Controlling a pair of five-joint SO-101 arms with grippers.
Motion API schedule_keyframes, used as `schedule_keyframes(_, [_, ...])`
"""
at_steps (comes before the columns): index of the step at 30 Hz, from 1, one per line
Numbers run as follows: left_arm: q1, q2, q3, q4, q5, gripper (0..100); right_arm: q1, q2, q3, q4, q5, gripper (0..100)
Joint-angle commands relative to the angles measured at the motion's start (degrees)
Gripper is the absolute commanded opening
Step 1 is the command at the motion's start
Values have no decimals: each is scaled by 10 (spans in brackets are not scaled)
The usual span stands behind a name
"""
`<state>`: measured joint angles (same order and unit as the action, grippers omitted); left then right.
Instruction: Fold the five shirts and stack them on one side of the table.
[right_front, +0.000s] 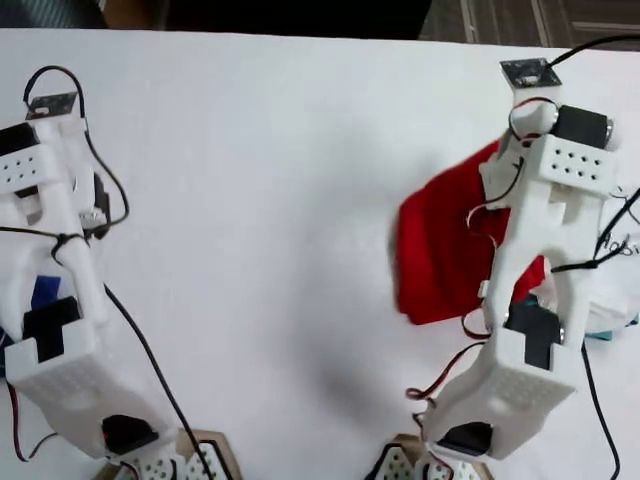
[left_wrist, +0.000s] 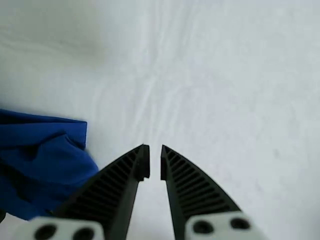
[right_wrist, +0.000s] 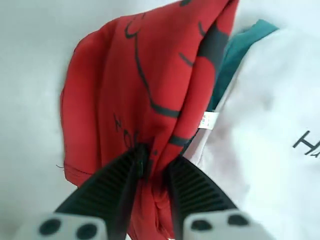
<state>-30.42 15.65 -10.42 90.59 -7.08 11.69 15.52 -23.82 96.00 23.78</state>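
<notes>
high view: a red shirt (right_front: 440, 260) is seen bunched on the right part of the table (right_front: 270, 180), partly covered by the right arm. a blue shirt (right_front: 42, 293) is glimpsed beneath the left arm, and a white shirt (right_front: 612, 300) at the right edge. the fingers of both arms are hidden here, so no grip can be judged. what is given instead is the layout: red and blue lie well apart, on opposite sides.

left wrist view: the left gripper (left_wrist: 154, 162) is shown all but closed, with a thin slit left between the tips and nothing held. the blue shirt (left_wrist: 40, 160) lies crumpled just beside it, untouched. should the fingers be lowered as they stand, its edge could be snagged or pushed into a tighter heap.

right wrist view: the right gripper (right_wrist: 155, 165) is clamped on a fold of the red shirt (right_wrist: 125, 90), with cloth pinched between the pads. a teal shirt (right_wrist: 240, 45) and the white shirt (right_wrist: 270, 125) are seen touching the red one, a contact that cannot be read from above. if the red shirt is pulled away, these neighbours may be dragged along. the pinch is judged to sit on a bunched fold rather than a hem, so several layers may be caught and the shirt may open unevenly or slip free.
</notes>
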Motion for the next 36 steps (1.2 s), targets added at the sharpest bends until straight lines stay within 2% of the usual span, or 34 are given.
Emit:
schedule_keyframes(1, [5,-35,-1,-4,1,75,-40,-46,-22,5,-3,22])
schedule_keyframes(7, [4,-35,-1,-2,1,75,-50,-48,-26,7,-3,22])
schedule_keyframes(22, [5,-34,0,-5,1,75,42,-103,-96,7,4,21])
schedule_keyframes(33, [5,-34,14,-6,1,75,116,-102,-91,-31,59,21])
schedule_keyframes(36, [5,-35,41,-29,1,75,131,-102,-96,-32,62,21])
